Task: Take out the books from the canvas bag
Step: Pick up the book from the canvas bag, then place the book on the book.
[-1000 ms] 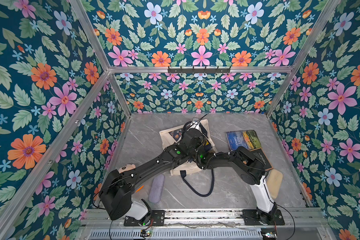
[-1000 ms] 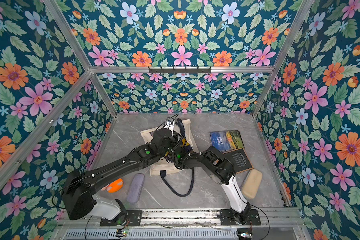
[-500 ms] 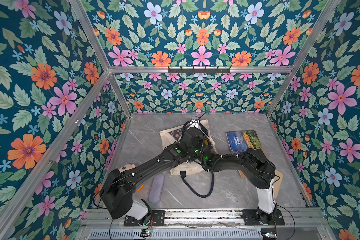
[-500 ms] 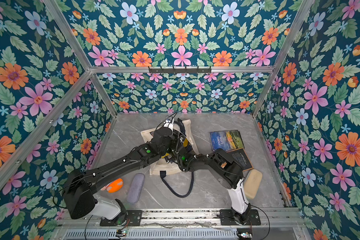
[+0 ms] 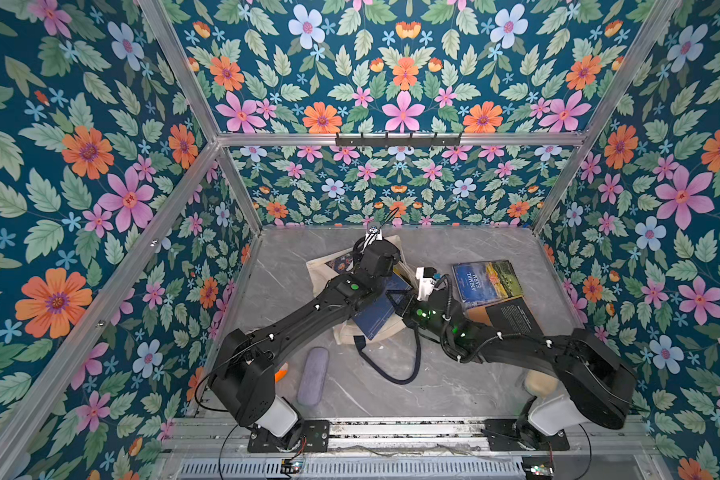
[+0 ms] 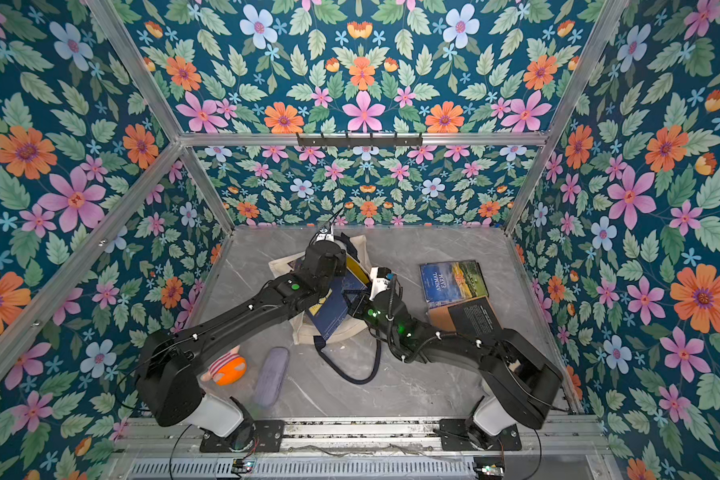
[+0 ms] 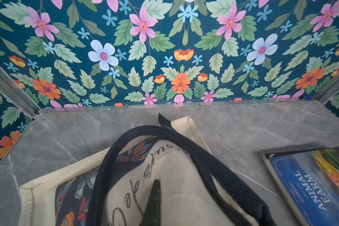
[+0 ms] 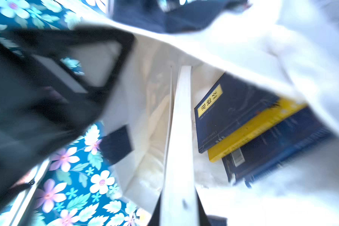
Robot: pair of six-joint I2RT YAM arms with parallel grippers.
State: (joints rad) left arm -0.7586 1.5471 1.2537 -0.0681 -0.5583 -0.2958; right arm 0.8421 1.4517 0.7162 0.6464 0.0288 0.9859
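Observation:
The cream canvas bag [image 5: 341,328] lies on its side mid-table in both top views, its print [image 7: 70,193] toward the back wall. My left gripper [image 7: 157,183] is shut on the bag's upper cloth and holds the mouth up. A navy book [image 5: 381,309] sticks out of the mouth, and my right gripper [image 8: 179,195] is shut on it, its white page edge [image 8: 181,127] running between the fingers. Inside lie a navy book with a yellow label [image 8: 223,109], a yellow book [image 8: 252,129] and another navy one [image 8: 276,148]. Two books lie outside at the right: "Animal Farm" [image 5: 486,282] and a black one [image 5: 510,318].
A navy handle [image 5: 395,368] loops over the table in front of the bag. A grey-lilac pouch [image 5: 313,376] and an orange plush toy [image 6: 227,368] lie by the left arm's base. A beige object [image 5: 539,382] sits by the right arm's base. Flowered walls enclose three sides.
My right gripper has closed on the navy book at the bag's mouth, and the right arm's elbow has swung out to the right and forward. The left gripper has kept its hold.

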